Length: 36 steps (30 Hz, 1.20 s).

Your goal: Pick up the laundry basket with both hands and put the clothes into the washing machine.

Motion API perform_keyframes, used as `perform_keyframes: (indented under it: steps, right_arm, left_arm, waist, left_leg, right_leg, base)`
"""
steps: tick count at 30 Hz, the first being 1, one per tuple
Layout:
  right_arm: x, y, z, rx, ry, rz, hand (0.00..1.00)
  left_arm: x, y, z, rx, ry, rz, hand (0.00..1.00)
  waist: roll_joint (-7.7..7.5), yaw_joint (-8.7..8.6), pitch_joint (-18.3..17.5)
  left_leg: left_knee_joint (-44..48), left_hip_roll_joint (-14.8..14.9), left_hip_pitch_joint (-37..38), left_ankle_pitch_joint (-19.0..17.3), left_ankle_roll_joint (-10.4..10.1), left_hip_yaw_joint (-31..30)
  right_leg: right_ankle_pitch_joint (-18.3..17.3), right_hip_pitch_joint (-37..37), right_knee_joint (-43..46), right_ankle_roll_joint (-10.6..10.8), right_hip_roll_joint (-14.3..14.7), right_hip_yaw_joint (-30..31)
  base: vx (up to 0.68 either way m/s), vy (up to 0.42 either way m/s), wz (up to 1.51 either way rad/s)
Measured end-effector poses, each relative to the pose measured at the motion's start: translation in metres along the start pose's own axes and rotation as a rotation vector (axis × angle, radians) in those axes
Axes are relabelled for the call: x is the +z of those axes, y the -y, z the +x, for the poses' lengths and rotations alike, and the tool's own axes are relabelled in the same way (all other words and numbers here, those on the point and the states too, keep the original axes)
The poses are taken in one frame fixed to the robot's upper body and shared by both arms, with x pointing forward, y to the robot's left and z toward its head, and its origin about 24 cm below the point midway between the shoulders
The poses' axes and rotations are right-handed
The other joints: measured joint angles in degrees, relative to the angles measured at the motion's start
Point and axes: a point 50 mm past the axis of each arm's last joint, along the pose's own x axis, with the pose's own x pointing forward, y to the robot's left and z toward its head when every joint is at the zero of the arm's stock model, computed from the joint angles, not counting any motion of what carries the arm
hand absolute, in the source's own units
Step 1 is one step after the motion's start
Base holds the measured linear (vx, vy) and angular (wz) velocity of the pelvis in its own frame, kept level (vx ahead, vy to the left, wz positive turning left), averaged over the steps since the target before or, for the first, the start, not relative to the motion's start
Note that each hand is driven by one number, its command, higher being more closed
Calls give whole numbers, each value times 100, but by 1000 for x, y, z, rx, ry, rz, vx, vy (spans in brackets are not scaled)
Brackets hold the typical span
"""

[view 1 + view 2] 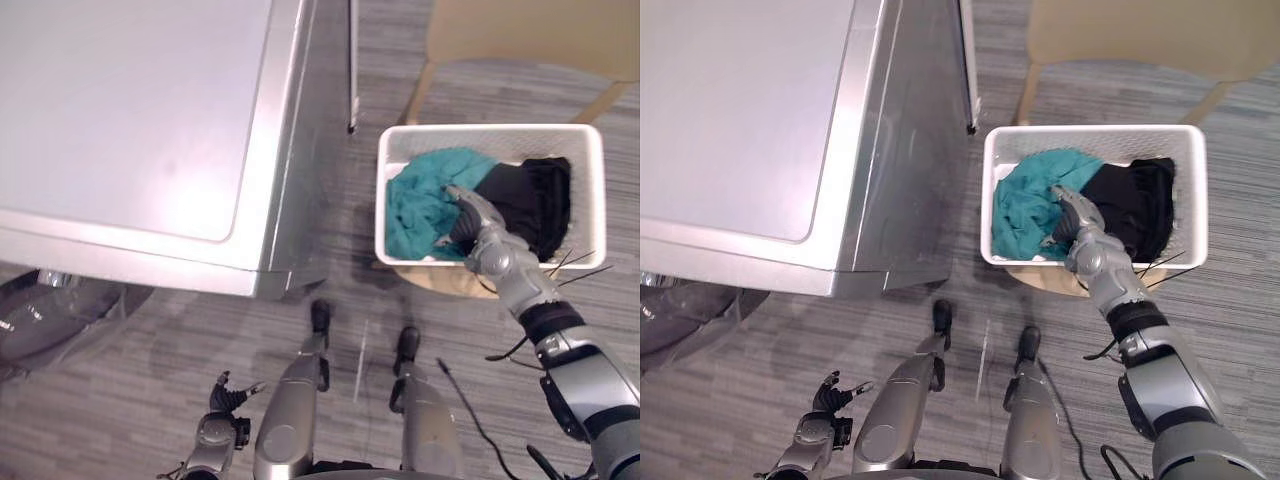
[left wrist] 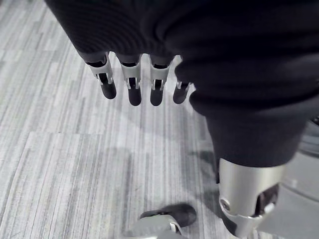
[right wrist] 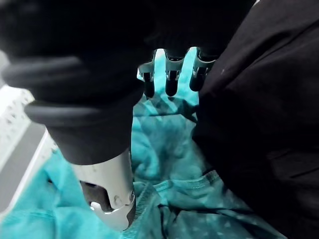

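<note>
Reaching hand: right hand (image 1: 472, 224) sits inside the white rectangular plastic laundry basket (image 1: 490, 131), fingers straight and apart from the thumb, tips over the cloth. Whether they touch it cannot be told.
Basket: perforated walls and a smooth rim, resting on a pale tan wooden support (image 1: 440, 282), near the machine's side panel.
Clothes: crumpled teal cloth (image 1: 425, 200) fills the basket's left half and soft black cloth (image 1: 535, 195) the right half. The two touch.
Washing machine: silver-grey metal washing machine (image 1: 130, 120) with a smooth flat top and rounded edges.
Left hand: left hand (image 2: 134, 84) is low over the floor, fingers straight and relaxed, holding nothing.
Floor: grey carpet (image 1: 150, 380), finely striped, laid in squares.
Beyond the basket: pale tan furniture piece (image 1: 520, 35) with slanting legs.
</note>
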Motion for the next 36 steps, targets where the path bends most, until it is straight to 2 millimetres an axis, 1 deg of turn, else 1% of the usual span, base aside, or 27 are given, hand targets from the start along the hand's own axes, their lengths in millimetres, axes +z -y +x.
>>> perform_keyframes:
  steps: [2, 3, 5, 6, 8, 11, 12, 15, 17, 19, 22, 25, 27, 28, 29, 30, 31, 32, 33, 35, 36]
  right_arm:
    - [-1, 11, 6, -30, -29, -17, 0]
    - [0, 16, 9, -56, -36, -21, 0]
    - [3, 21, 11, -77, -33, -30, 0]
    - [5, 23, 12, -90, -32, -31, 100]
    - [5, 25, 13, -104, -35, -33, 100]
    - [10, 26, 14, -111, -17, -47, 100]
    - [18, 29, 14, -125, 13, -48, 100]
    - [27, 29, 14, -129, 52, -37, 100]
    - [28, 25, 13, -110, 61, -21, 100]
    - [25, 19, 11, -84, 54, 13, 100]
    - [20, 9, 2, -67, 54, 99, 100]
    - [17, 12, -6, -117, 50, 223, 100]
    - [15, 19, -12, -176, 56, 313, 100]
    - [15, 21, -15, -193, 57, 339, 100]
    - [14, 21, -21, -231, 56, 411, 100]
    - [15, 20, -27, -267, 56, 498, 100]
    - [16, 18, -29, -279, 56, 550, 100]
    - [19, 11, -36, -291, 53, 652, 100]
    - [19, 2, -42, -287, 42, 723, 100]
    - [20, -15, -57, -266, 23, 845, 100]
    - [29, -25, -67, -248, 38, 960, 100]
  left_arm:
    - [9, 3, 2, -7, 26, -13, 0]
    - [14, 6, 3, -18, 39, -12, 0]
    - [19, 10, 4, -24, 52, -28, 0]
    - [22, 13, 3, -24, 60, -40, 0]
    - [30, 19, 3, -28, 79, -70, 0]
    - [40, 24, 3, -40, 106, -87, 0]
    - [45, 26, 3, -43, 129, -97, 0]
    - [51, 30, 2, -53, 147, -107, 0]
    - [52, 32, 1, -60, 148, -108, 0]
    - [52, 35, 1, -69, 148, -107, 0]
    - [51, 35, 1, -71, 145, -105, 0]
    - [49, 34, 1, -82, 139, -100, 0]
    - [45, 32, 1, -82, 121, -92, 0]
    - [43, 32, 1, -82, 113, -90, 0]
    - [40, 31, 1, -80, 99, -86, 0]
    - [34, 30, 0, -79, 79, -82, 0]
    - [31, 29, 0, -77, 65, -80, 0]
    - [21, 24, -1, -68, 32, -78, 0]
    - [17, 21, 0, -70, 19, -71, 0]
    - [4, 18, -1, -65, -36, -50, 0]
    - [-6, 14, -3, -52, -68, -62, 0]
  waist:
    - [18, 145, 10]
    - [46, 193, 25]
    - [49, 243, 29]
    - [56, 242, 33]
    - [54, 256, 40]
    - [50, 257, 42]
    - [44, 261, 45]
    - [42, 259, 46]
    - [40, 255, 48]
    - [38, 258, 48]
    - [7, 225, 68]
    - [-26, 168, 87]
    - [-45, 83, 86]
    - [-54, 82, 82]
    - [-72, 57, 72]
    - [-94, 20, 57]
    - [-112, -19, 44]
    - [-173, -98, -36]
    - [-235, -124, -162]
    - [-342, -159, -484]
    - [-426, -238, -623]
  left_leg:
    - [-270, 4, -128, 178, -24, -39]
    - [-443, 5, -188, 308, -17, -86]
    - [-622, 9, -286, 440, -13, -114]
    - [-688, 3, -339, 483, -25, -155]
    - [-724, -3, -382, 508, -26, -202]
    - [-724, -11, -388, 516, -40, -241]
    - [-725, 4, -389, 521, -49, -247]
    - [-727, 29, -379, 566, -106, -257]
    - [-729, 53, -332, 575, -119, -277]
    - [-735, 56, -237, 576, -120, -280]
    - [-760, 57, 12, 577, -121, -289]
    - [-839, 50, 323, 576, -121, -279]
    - [-846, 34, 539, 573, -121, -276]
    - [-848, 30, 589, 572, -121, -265]
    - [-857, 9, 708, 567, -121, -253]
    - [-860, 16, 801, 554, -134, -247]
    - [-862, 20, 847, 547, -142, -246]
    - [-866, 28, 907, 543, -143, -254]
    - [-863, 31, 944, 526, -159, -237]
    - [-863, 33, 988, 500, -178, -231]
    - [-862, 32, 1165, 463, -164, -209]
  right_leg:
    - [-1, -237, 2, -1, 20, -8]
    - [-2, -361, 21, -2, 27, -52]
    - [-6, -545, 95, -2, 23, -106]
    - [-17, -633, 152, -12, 13, -155]
    - [-73, -738, 312, -36, -7, -187]
    - [-250, -817, 556, -61, -72, -254]
    - [-309, -858, 658, -65, -85, -261]
    - [-393, -915, 804, -92, -83, -265]
    - [-402, -907, 871, -106, -72, -274]
    - [-424, -844, 927, -129, -76, -275]
    - [-426, -608, 925, -131, -75, -277]
    - [-427, -326, 884, -130, -75, -259]
    - [-438, -68, 789, -114, -74, -241]
    - [-447, -13, 768, -100, -72, -219]
    - [-519, 145, 667, -41, -57, -189]
    - [-526, 259, 587, -27, -41, -160]
    - [-527, 311, 569, -26, -26, -159]
    - [-523, 405, 490, -19, 4, -161]
    - [-498, 463, 420, 4, 8, -143]
    - [-448, 574, 278, 35, 17, -143]
    - [-409, 797, 162, 55, 21, -135]
  base:
    - [-56, -25, 16]
    - [-56, -32, 11]
    - [-19, -13, 13]
    - [0, 1, 13]
    - [20, 10, 15]
    - [28, -6, 14]
    - [34, -23, 3]
    - [39, -42, 1]
    - [55, -56, 0]
    - [44, -38, 1]
    - [43, -32, 0]
    - [0, 0, 0]
    - [-17, 2, 0]
    - [-32, 2, -2]
    - [-37, -9, -7]
    - [-34, -6, -5]
    - [-41, -10, -2]
    - [0, 0, 0]
    - [9, 7, -4]
    - [69, 7, -4]
    - [80, -7, -5]
